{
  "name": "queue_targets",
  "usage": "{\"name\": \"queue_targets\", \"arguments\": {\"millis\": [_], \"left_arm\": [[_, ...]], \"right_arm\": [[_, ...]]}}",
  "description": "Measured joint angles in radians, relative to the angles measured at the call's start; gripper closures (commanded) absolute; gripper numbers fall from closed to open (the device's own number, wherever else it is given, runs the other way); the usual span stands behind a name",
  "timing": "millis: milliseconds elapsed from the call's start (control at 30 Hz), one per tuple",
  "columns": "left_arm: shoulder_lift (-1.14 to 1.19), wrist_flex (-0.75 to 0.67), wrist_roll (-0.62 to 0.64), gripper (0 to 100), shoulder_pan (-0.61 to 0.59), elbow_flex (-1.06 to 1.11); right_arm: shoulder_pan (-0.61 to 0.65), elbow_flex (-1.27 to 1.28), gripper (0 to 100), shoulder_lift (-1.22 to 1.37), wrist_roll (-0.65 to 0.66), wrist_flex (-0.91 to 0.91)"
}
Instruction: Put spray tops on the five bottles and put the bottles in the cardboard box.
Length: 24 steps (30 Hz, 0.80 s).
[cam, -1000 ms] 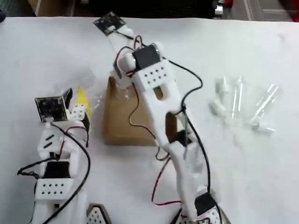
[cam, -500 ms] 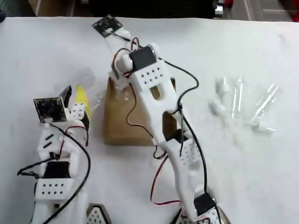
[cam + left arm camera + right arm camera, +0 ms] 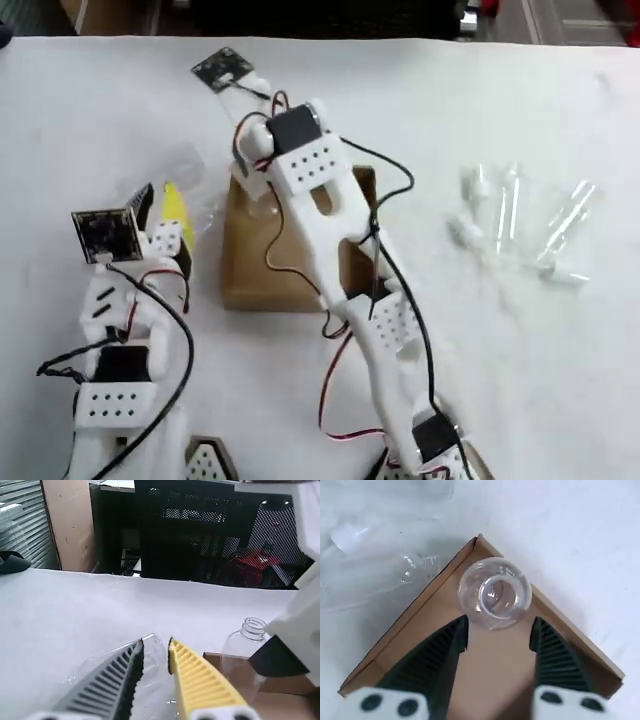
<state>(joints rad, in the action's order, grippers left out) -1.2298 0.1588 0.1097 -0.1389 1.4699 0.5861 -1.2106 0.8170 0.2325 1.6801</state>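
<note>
A clear bottle (image 3: pixel 494 594) with a bare, open neck stands upright in a corner of the cardboard box (image 3: pixel 485 680). My right gripper (image 3: pixel 498 627) hangs open over it, a black finger on either side and neither touching. The same bottle (image 3: pixel 247 640) rises from inside the box (image 3: pixel 235 672) in the left wrist view. My left gripper (image 3: pixel 156 655) is low over the table left of the box, slightly open, with the neck of a lying clear bottle (image 3: pixel 152 645) in the gap. Several spray tops (image 3: pixel 520 225) lie loose on the right of the table.
More clear bottles (image 3: pixel 370 575) lie on the white table just outside the box's corner, near my left gripper (image 3: pixel 162 215). The right arm (image 3: pixel 330 230) stretches across the box (image 3: pixel 250 270). Dark furniture stands beyond the table's far edge.
The right arm has swung a little to the left over the box's far corner. The left arm has kept still.
</note>
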Motion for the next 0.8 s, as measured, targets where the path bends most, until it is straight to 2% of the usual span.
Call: {"name": "queue_targets", "arguments": {"millis": [233,467,800], "left_arm": [[0.000,0.000,0.000,91,0.000,0.000],[0.000,0.000,0.000,91,0.000,0.000],[0.000,0.000,0.000,91,0.000,0.000]], "right_arm": [[0.000,0.000,82.2,-0.017,0.000,0.008],[-0.011,0.032,82.2,-0.170,0.000,0.020],[-0.031,0.407,82.2,-0.632,0.000,0.023]]}}
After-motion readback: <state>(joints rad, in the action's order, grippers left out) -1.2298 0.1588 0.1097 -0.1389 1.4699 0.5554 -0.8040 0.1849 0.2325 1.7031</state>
